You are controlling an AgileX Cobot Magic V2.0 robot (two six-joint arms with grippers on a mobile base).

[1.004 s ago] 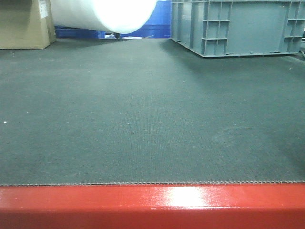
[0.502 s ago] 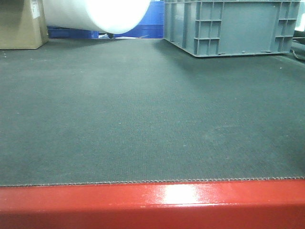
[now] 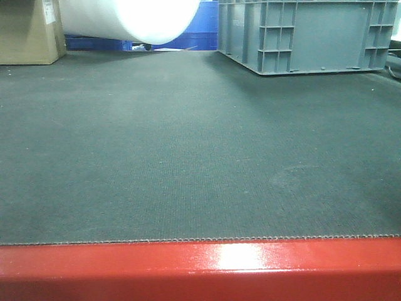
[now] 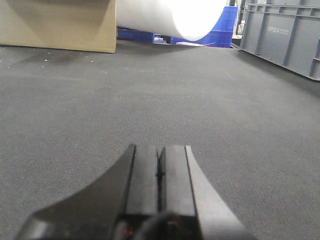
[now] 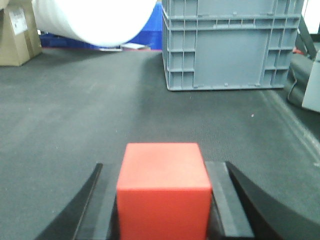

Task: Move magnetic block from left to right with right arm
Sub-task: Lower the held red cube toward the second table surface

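Right gripper (image 5: 162, 169): pinching the magnetic block (image 5: 164, 192), one dark finger (image 5: 105, 200) flat against each side face. The block sits square between the fingers with its top face level. I judge this centred, symmetric hold is what keeps a smooth-sided cube from twisting out during a carry. The block's underside is below the frame edge, so I cannot tell whether it is lifted or touching the mat (image 5: 70, 115).

Left gripper (image 4: 160, 150): fingers pressed together with nothing between them, well above bare mat. It reads as parked out of the way, since the task gives the move to the right arm alone.

Surroundings, right wrist view: grey crate (image 5: 225, 45) ahead and slightly right of the block, well apart. White roll (image 5: 95, 20) at upper left, cardboard box (image 5: 17, 35) at far left. Open mat lies between block and crate.

Front view: the table's red edge (image 3: 200, 269) runs along the bottom with mat beyond it. Neither arm nor block shows there, so the block's place across the table cannot be fixed from that view.

Judgement: grasp done. The step in hand is the carry or set-down toward the right side. The next move calls for lowering level, so the bottom face lands flat before the fingers spread. Risk: a sideways drag on the textured mat could tip the cube.
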